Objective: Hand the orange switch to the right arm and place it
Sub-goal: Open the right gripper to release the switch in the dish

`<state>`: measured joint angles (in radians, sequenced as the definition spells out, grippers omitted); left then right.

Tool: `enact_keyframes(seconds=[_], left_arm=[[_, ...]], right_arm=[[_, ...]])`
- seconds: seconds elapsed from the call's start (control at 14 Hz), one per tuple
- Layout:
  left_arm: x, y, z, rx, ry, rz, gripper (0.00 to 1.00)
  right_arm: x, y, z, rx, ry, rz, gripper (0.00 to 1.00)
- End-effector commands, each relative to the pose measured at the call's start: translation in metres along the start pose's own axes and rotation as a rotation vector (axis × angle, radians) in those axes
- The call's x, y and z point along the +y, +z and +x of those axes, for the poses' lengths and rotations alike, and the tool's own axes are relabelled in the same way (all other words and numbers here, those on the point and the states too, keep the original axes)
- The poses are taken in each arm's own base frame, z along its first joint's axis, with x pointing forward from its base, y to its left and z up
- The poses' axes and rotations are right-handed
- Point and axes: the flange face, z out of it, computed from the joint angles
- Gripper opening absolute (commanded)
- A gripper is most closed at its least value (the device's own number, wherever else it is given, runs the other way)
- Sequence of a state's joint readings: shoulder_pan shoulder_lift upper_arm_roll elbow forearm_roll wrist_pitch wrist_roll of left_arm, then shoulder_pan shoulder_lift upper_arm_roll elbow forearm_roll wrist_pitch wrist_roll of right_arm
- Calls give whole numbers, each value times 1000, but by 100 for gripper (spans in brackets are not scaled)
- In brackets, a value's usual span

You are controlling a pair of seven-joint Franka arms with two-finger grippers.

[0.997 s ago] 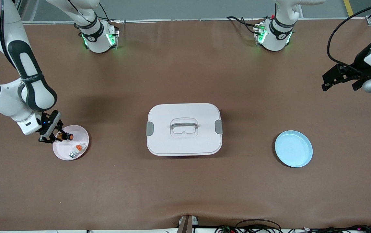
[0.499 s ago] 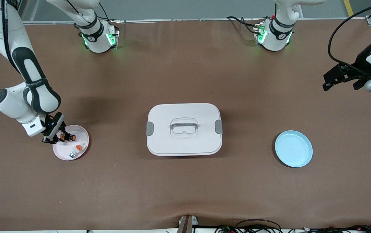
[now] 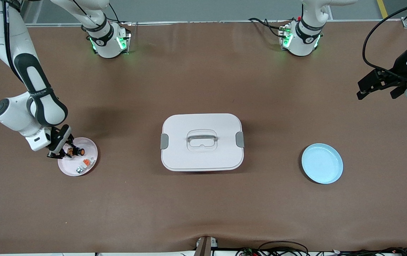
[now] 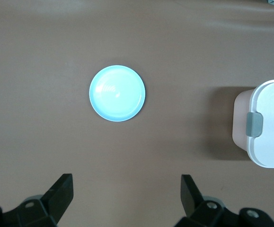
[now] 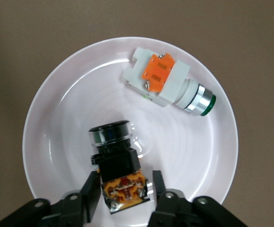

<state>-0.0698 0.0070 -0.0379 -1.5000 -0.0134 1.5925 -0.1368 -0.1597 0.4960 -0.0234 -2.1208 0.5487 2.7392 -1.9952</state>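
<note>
The orange switch (image 3: 76,151) is a tiny black block with an orange button end. It lies on the pink plate (image 3: 89,145) at the right arm's end of the table. In the right wrist view the switch (image 5: 118,163) rests on the plate (image 5: 56,118) with its orange-marked end between my fingers. My right gripper (image 3: 69,152) (image 5: 124,178) is low over the plate and slightly open; one finger touches the switch and a gap shows at the other. My left gripper (image 3: 359,91) (image 4: 126,178) is open and empty, waiting above the table at the left arm's end.
A white-and-grey piece with an orange patch (image 3: 84,164) (image 5: 165,85) lies on the same plate. A white lidded box (image 3: 202,142) (image 4: 269,125) stands mid-table. A light blue plate (image 3: 322,163) (image 4: 117,93) sits toward the left arm's end.
The right gripper has lowered a little toward the plate with the switch between its fingers. The left gripper has drifted slightly toward the table's end.
</note>
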Motion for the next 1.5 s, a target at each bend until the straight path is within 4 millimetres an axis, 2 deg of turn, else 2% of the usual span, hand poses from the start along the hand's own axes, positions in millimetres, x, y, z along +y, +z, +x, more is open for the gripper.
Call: enact_keyframes(seconds=[0.0,0.5,0.64,1.07,1.21,1.42], left_arm=[[-1,-4,1,13,17,-2,100],[7,1,3,3,29,-2,100],[6,1,3,5,28,-2,100],[4,0,4,12,23,-3,100],[4,1,4,11,23,-3,100],[5,0,5,21,24,-4,100]], right_arm=[[6,3,2,10,-11,-20,100],[23,-14,14,58,91,13,100],[26,-26,18,57,146,1,100],[22,-35,6,54,333,64,100],[22,-41,13,16,403,90,100],[24,-67,33,-99,531,139,100]])
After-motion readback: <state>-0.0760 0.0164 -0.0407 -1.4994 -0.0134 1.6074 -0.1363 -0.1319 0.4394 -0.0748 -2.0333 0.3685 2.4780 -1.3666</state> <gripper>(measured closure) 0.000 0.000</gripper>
